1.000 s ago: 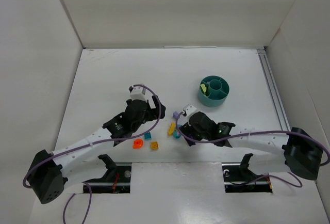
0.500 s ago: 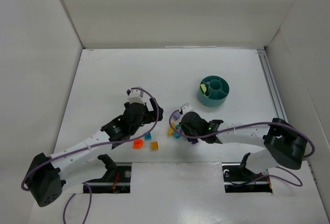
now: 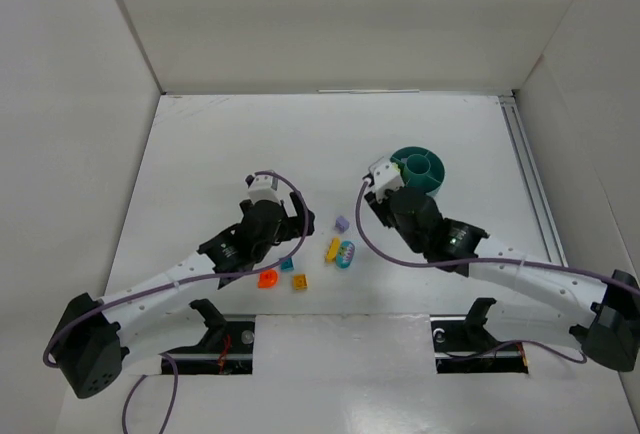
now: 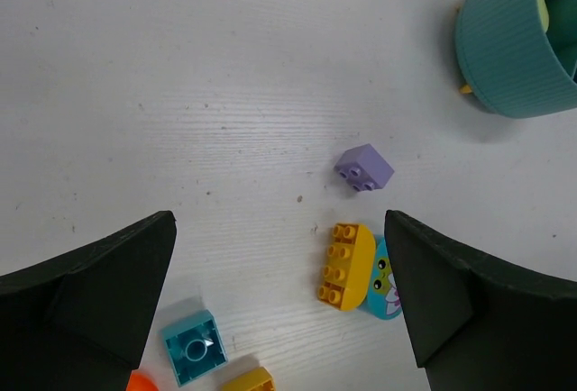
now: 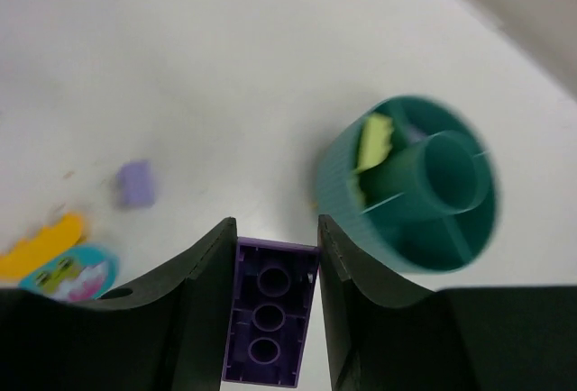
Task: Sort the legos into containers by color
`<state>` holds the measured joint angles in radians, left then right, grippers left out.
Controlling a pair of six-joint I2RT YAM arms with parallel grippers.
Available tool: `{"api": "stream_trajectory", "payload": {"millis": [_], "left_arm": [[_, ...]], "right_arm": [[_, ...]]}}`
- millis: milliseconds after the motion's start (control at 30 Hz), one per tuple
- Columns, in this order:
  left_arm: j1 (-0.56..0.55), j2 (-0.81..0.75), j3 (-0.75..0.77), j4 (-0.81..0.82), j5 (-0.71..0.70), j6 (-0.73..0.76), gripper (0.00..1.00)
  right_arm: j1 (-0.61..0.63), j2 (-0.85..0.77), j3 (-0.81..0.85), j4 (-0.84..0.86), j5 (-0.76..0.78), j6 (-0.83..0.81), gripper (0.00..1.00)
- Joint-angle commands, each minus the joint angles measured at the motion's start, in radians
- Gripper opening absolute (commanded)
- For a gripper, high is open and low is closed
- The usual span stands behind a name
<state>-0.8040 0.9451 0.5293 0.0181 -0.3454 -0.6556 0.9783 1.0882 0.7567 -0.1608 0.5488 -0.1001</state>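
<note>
My right gripper [image 5: 275, 240] is shut on a long purple brick [image 5: 269, 314] and holds it above the table, just left of the teal cup [image 5: 415, 197]. A pale green piece [image 5: 371, 143] lies in one compartment of the cup. In the top view the right gripper [image 3: 382, 190] overlaps the cup's [image 3: 425, 176] left rim. My left gripper [image 4: 278, 222] is open and empty over the loose bricks: a small purple brick [image 4: 364, 168], a yellow brick [image 4: 344, 265], a blue oval [image 4: 382, 281] and a teal brick [image 4: 195, 348].
A round orange brick [image 3: 267, 279] and a small yellow brick [image 3: 300, 282] lie near the front edge. White walls enclose the table on the left, back and right. A rail [image 3: 528, 174] runs along the right side.
My right gripper has risen from the brick cluster with the purple brick and swung up and right to the cup. The left arm has barely moved.
</note>
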Motion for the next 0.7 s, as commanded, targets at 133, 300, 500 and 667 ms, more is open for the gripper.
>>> {"api": "stream_trajectory", "payload": {"millis": [133, 300, 500, 667], "left_arm": [[0.005, 0.090, 0.093, 0.014, -0.009, 0.036, 1.00], [0.015, 0.149, 0.147, 0.014, 0.016, 0.059, 1.00], [0.063, 0.189, 0.178, 0.014, 0.046, 0.059, 1.00], [0.103, 0.212, 0.187, 0.003, 0.078, 0.080, 1.00]], "right_arm": [[-0.399, 0.018, 0.113, 0.306, -0.419, -0.522, 0.28], [-0.630, 0.209, 0.226, 0.307, -1.044, -0.828, 0.29], [-0.837, 0.485, 0.393, 0.277, -1.565, -0.940, 0.29], [-0.885, 0.599, 0.452, 0.254, -1.710, -0.968, 0.30]]}}
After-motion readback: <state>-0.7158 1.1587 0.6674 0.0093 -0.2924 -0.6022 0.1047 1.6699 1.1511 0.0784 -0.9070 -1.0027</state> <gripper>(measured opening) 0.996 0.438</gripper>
